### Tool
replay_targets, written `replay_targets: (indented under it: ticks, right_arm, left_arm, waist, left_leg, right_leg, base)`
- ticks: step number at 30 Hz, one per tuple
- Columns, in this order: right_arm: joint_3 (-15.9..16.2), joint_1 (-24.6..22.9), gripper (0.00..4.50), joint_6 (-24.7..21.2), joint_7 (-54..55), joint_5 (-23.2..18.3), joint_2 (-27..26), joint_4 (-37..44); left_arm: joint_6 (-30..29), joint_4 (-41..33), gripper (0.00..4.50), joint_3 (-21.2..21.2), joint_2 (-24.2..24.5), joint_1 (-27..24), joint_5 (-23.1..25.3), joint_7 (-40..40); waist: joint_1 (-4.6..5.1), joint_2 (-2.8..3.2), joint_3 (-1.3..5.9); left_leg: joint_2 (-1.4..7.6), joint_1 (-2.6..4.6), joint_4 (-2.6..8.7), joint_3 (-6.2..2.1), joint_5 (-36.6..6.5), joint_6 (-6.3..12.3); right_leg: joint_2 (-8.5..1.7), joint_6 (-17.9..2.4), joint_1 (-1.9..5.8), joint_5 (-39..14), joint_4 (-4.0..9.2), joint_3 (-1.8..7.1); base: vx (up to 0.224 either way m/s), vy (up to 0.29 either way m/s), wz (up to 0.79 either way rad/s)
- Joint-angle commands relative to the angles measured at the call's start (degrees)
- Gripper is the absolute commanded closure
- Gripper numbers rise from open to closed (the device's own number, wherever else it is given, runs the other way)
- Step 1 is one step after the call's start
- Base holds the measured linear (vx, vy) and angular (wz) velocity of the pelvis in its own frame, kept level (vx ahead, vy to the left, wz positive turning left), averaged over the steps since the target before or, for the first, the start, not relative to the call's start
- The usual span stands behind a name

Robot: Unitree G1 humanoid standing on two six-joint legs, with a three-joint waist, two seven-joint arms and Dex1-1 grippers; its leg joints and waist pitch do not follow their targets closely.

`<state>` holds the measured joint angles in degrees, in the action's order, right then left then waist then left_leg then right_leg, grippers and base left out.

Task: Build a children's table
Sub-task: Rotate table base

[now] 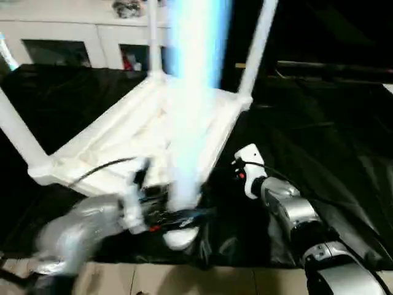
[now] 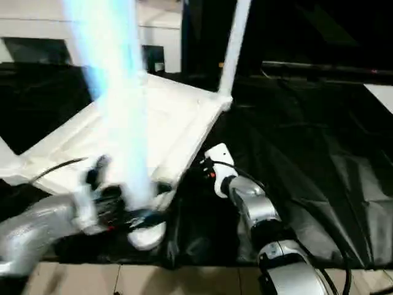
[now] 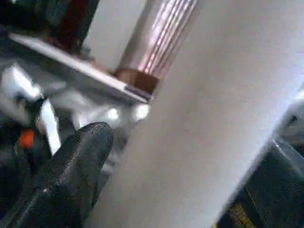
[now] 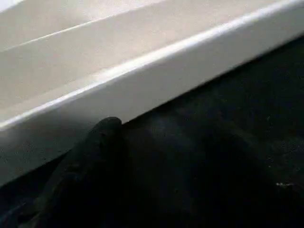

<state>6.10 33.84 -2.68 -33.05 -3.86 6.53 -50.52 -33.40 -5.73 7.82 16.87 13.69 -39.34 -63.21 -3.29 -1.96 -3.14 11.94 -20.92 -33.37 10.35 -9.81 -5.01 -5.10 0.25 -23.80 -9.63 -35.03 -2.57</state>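
The children's table top [image 1: 123, 132] lies upside down on a black cloth. White legs stand in its left [image 1: 18, 132], far [image 1: 153, 37] and right [image 1: 258, 43] corners. A fourth leg [image 1: 193, 92], smeared by motion, stands almost upright over the near corner, its round end [image 1: 181, 236] low by the cloth. My left gripper [image 1: 169, 215] is shut on this leg near its lower end; one black finger [image 3: 71, 166] lies against the white shaft [image 3: 213, 118]. My right gripper [image 1: 236, 172] is open at the top's near right rim [image 4: 142, 80], with a finger [image 4: 95, 156] touching it from outside.
A white cabinet with glass doors [image 1: 67, 37] stands behind the work. The black cloth [image 1: 319, 135] spreads far to the right. Its near edge meets pale floor tiles [image 1: 184, 279] just in front of my arms.
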Motion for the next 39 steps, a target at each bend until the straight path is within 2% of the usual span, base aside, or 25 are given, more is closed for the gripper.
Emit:
replay_targets:
  ticks: [1,2,3,4,5,6,7,8,10,11,12,14,15,18,19,24,25,27,29,32,33,35,37,38,39]
  right_arm:
    - [1.21,1.59,1.23,1.21,-1.38,-0.04,-1.64,-0.19]
    - [0.99,1.72,1.23,1.54,-1.27,-0.01,-1.67,-0.60]
    - [0.08,1.64,1.23,2.18,-1.92,-0.40,-0.99,-1.08]
    - [0.08,1.64,1.23,2.18,-1.92,-0.40,-0.99,-1.08]
    - [-0.40,1.25,1.23,2.65,-2.86,-0.59,-0.17,-1.10]
    - [-0.41,1.05,1.23,2.86,-3.02,-0.46,0.14,-1.09]
    - [-0.48,0.94,1.23,2.98,-3.11,-0.42,0.35,-1.10]
    - [-0.87,0.45,1.23,3.34,-3.29,-0.37,1.27,-0.95]
    - [-1.38,0.12,1.23,3.33,-3.25,-0.58,1.98,-0.63]
    - [-2.39,-0.34,1.23,3.42,-3.33,-1.19,3.09,-0.03]
    - [-3.21,-0.72,1.23,3.29,-3.45,-1.73,4.07,0.54]
    - [-3.81,-1.12,1.23,3.22,-3.94,-2.15,5.10,1.08]
    - [-4.37,-1.95,1.23,3.61,-5.47,-2.44,6.92,2.09]
    - [-4.43,-2.62,1.23,3.75,-7.32,-2.51,8.13,3.05]
    - [-4.34,-3.28,1.23,3.73,-9.07,-2.81,8.95,4.29]
    - [-2.25,-8.20,1.23,2.98,-19.12,-3.52,15.20,13.78]
    - [-1.85,-9.00,1.23,2.57,-20.35,-3.39,16.38,15.19]
    - [-1.34,-10.20,1.23,1.72,-22.83,-3.42,18.53,17.30]
    - [-0.86,-11.08,1.23,0.89,-24.79,-3.59,20.24,18.99]
    - [-0.20,-13.26,1.23,-1.65,-28.31,-4.35,22.63,23.70]
    - [0.05,-14.55,0.96,-3.45,-30.01,-5.07,23.69,26.64]
    - [0.38,-15.75,0.96,-5.50,-31.75,-6.25,24.81,29.45]
    - [0.77,-16.85,0.77,-7.00,-33.15,-6.97,25.99,31.90]
    - [0.87,-17.26,0.64,-7.21,-33.18,-6.79,26.48,32.80]
    - [0.92,-17.39,0.56,-7.27,-33.12,-6.66,26.67,33.13]
  left_arm:
    - [2.35,0.71,0.04,2.74,-1.27,1.31,1.77,1.25]
    - [3.62,1.99,0.04,3.57,-2.36,2.14,2.93,1.91]
    - [8.49,6.66,0.04,5.68,-6.01,5.07,7.85,5.83]
    - [8.49,6.66,0.04,5.68,-6.01,5.07,7.85,5.83]
    - [11.51,9.81,0.04,6.55,-8.69,7.15,10.98,8.65]
    - [12.16,10.63,0.04,6.67,-9.42,7.71,11.58,9.23]
    - [12.59,11.04,0.04,6.69,-9.85,7.97,12.00,9.50]
    - [13.72,12.29,0.04,6.84,-11.18,8.85,13.29,10.32]
    - [14.52,12.80,0.04,6.97,-11.65,9.31,14.08,10.70]
    - [15.90,13.89,0.04,6.98,-11.94,10.00,15.33,11.61]
    - [16.67,14.63,0.04,7.03,-11.40,10.41,15.99,11.31]
    - [18.27,15.61,0.04,7.35,-10.25,10.75,17.11,10.44]
    - [19.59,17.29,0.04,7.21,-8.41,11.29,18.09,8.88]
    - [21.15,18.54,0.04,6.97,-7.40,11.62,18.84,7.27]
    - [20.96,18.72,0.04,6.82,-6.43,11.65,18.72,5.86]
    - [20.35,20.62,0.04,8.51,1.86,11.82,20.06,-3.40]
    - [21.18,21.54,0.21,9.32,3.32,12.05,21.10,-4.71]
    - [22.87,23.28,0.32,10.99,5.89,12.58,23.08,-7.43]
    - [24.78,25.28,0.43,12.05,7.56,13.22,24.98,-9.26]
    - [28.44,29.94,0.74,12.32,8.34,14.86,27.80,-9.09]
    - [29.91,32.14,0.80,12.42,8.29,15.81,28.73,-8.65]
    - [30.61,33.97,0.80,12.70,8.26,16.66,29.70,-8.58]
    - [31.21,35.51,1.03,12.96,8.25,17.41,30.32,-9.05]
    - [30.99,36.19,1.14,13.13,8.36,17.72,30.54,-9.43]
    - [30.87,36.51,1.18,13.20,8.43,17.88,30.62,-9.68]
  waist:
    - [-0.40,0.54,3.56]
    - [-0.17,0.38,3.63]
    - [-0.22,0.66,3.62]
    - [-0.11,0.49,3.57]
    - [-0.37,0.42,3.66]
    - [-0.78,0.70,3.87]
    - [-0.65,0.42,3.81]
    - [-0.57,0.83,3.85]
    - [-0.66,0.40,4.01]
    - [-0.76,0.78,4.15]
    - [-0.65,0.55,4.04]
    - [-0.77,0.60,4.08]
    - [-0.93,1.00,4.01]
    - [-1.21,0.79,3.93]
    - [-1.34,1.14,3.92]
    - [-1.89,1.02,3.74]
    - [-2.00,1.01,3.78]
    - [-2.31,1.81,3.69]
    - [-2.43,1.77,3.73]
    - [-2.59,1.86,3.77]
    - [-2.87,1.79,3.71]
    - [-3.09,2.22,3.72]
    - [-3.27,1.93,3.82]
    - [-3.32,2.47,3.86]
    - [-3.27,2.25,3.83]
  left_leg:
    - [0.56,0.09,4.38,-0.09,-16.72,-1.41]
    - [0.50,-0.12,4.40,-0.19,-16.38,-1.33]
    - [0.50,0.05,4.32,-0.25,-16.75,-1.21]
    - [0.50,0.37,4.19,-0.03,-17.29,-0.96]
    - [0.54,0.80,3.96,0.09,-17.47,-0.92]
    - [0.59,0.46,3.92,-0.03,-15.58,-0.38]
    - [0.54,0.16,3.96,0.02,-15.17,-0.16]
    - [0.43,-0.17,3.99,-0.18,-14.92,-0.11]
    - [0.49,0.04,3.75,-0.10,-14.55,0.21]
    - [0.55,0.21,3.62,-0.08,-13.84,0.52]
    - [0.48,0.03,3.59,0.02,-13.51,1.09]
    - [0.48,0.17,3.56,0.01,-13.83,1.64]
    - [0.45,0.24,3.63,-0.07,-14.39,1.82]
    - [0.47,0.28,3.62,-0.04,-14.99,1.63]
    - [0.52,0.36,3.62,-0.06,-15.58,1.44]
    - [0.53,0.43,3.78,-0.10,-16.54,2.07]
    - [0.52,0.47,3.73,-0.04,-16.40,2.05]
    - [0.63,0.64,3.82,-0.11,-17.09,1.73]
    - [0.69,0.63,3.79,-0.07,-17.46,1.58]
    - [0.64,0.53,3.79,-0.08,-17.57,1.44]
    - [0.55,0.58,3.68,-0.03,-17.50,1.74]
    - [0.57,0.43,3.80,-0.18,-17.24,1.83]
    - [0.65,0.31,3.79,-0.22,-16.80,1.87]
    - [0.68,0.27,3.81,-0.32,-16.57,1.64]
    - [0.66,0.43,3.74,-0.21,-16.87,1.54]
  right_leg:
    - [-1.88,-9.80,3.18,-16.92,4.12,1.63]
    - [-1.89,-9.47,3.25,-16.93,4.15,1.57]
    - [-1.89,-9.21,3.13,-17.44,4.29,1.56]
    - [-1.69,-9.15,2.76,-17.57,4.67,1.63]
    - [-1.79,-9.49,2.58,-16.94,4.65,1.72]
    - [-1.95,-10.56,3.11,-13.41,4.18,1.74]
    - [-1.84,-10.66,3.22,-12.90,4.18,1.69]
    - [-1.85,-10.72,3.49,-12.96,4.02,1.51]
    - [-1.92,-11.10,3.45,-12.56,4.13,1.51]
    - [-1.93,-11.95,3.39,-10.66,3.88,1.54]
    - [-1.72,-12.53,3.41,-9.15,3.90,1.51]
    - [-1.69,-12.91,3.42,-9.07,3.90,1.41]
    - [-1.66,-12.74,3.44,-9.72,3.94,1.39]
    - [-1.74,-12.81,3.43,-11.31,4.06,1.36]
    - [-1.87,-12.78,3.37,-12.30,4.10,1.39]
    - [-1.64,-11.10,3.25,-15.45,4.33,1.37]
    - [-1.67,-11.20,3.22,-15.64,4.35,1.38]
    - [-1.63,-11.36,3.00,-16.71,4.52,1.34]
    - [-1.71,-11.41,2.96,-16.80,4.39,1.41]
    - [-1.76,-11.25,3.08,-17.13,4.49,1.41]
    - [-1.68,-10.82,3.06,-17.39,4.66,1.45]
    - [-1.81,-10.43,3.22,-17.98,4.68,1.41]
    - [-1.91,-10.48,3.27,-17.69,4.59,1.38]
    - [-2.03,-10.60,3.28,-17.59,4.48,1.37]
    - [-1.95,-10.62,3.06,-17.79,4.70,1.42]
  base:
    - [0.000,0.000,0.00]
    - [0.000,0.000,0.00]
    - [0.000,0.000,0.00]
    - [0.000,0.000,0.00]
    - [0.000,0.000,0.00]
    - [0.000,0.000,0.00]
    - [0.000,0.000,0.00]
    - [0.000,0.000,0.00]
    - [0.000,0.000,0.00]
    - [0.000,0.000,0.00]
    - [0.000,0.000,0.00]
    - [0.000,0.000,0.00]
    - [0.000,0.000,0.00]
    - [0.000,0.000,0.00]
    - [0.000,0.000,0.00]
    - [0.000,0.000,0.00]
    - [0.000,0.000,0.00]
    - [0.000,0.000,0.00]
    - [0.000,0.000,0.00]
    - [0.000,0.000,0.00]
    - [0.000,0.000,0.00]
    - [0.000,0.000,0.00]
    - [0.000,0.000,0.00]
    - [0.000,0.000,0.00]
    - [0.000,0.000,0.00]
